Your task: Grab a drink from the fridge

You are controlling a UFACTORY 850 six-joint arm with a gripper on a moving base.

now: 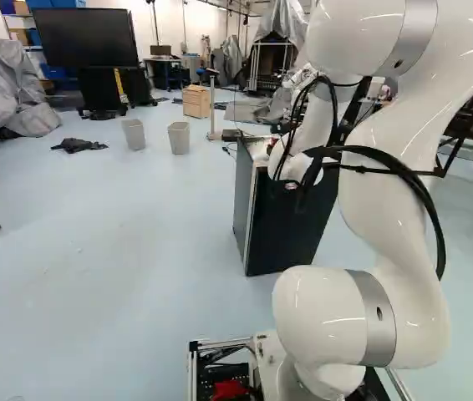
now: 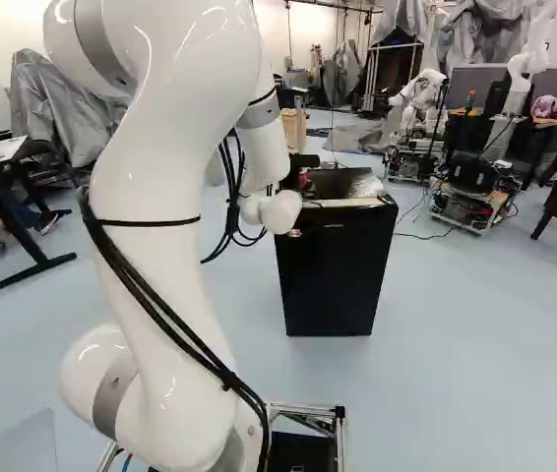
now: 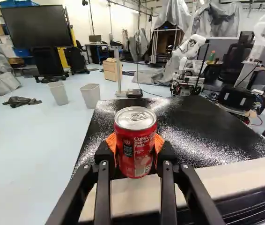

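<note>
Arm point(image 1: 404, 150): reaching forward from the base, its far end over at the fridge point(image 1: 282, 225), near the front of its top.

Fridge: ahead of the base, upright. Door point(image 2: 330, 280) looks shut in both base views, so no sign of a step left there. Can't see inside, so no word on what's in stock.

Bins point(image 3: 90, 95): beyond the fridge, off to its left, not in the way (irrelevant unless someone drives the base that way).

Fridge top point(image 3: 202, 122): dark and speckled, with a pale strip point(image 3: 231, 177) along its front edge.

Tool point(image 3: 136, 152): clamped on the can, one orange pad to each side of it, grip about level with the can's middle.

Can point(image 3: 136, 133): red soda can, upright, tab up, looks unopened. It's outside the fridge, at the front edge of the fridge top. Can't tell if its base touches the fridge or hangs just over it.

Progress, my read: drink in the grip, fridge looks closed, so the grab itself is basically done. Frames don't show whether the can came from inside. Left: at most a straight lift and a retreat from the fridge. Watch for the can's base clipping the front edge, or slip on smooth metal.
</note>
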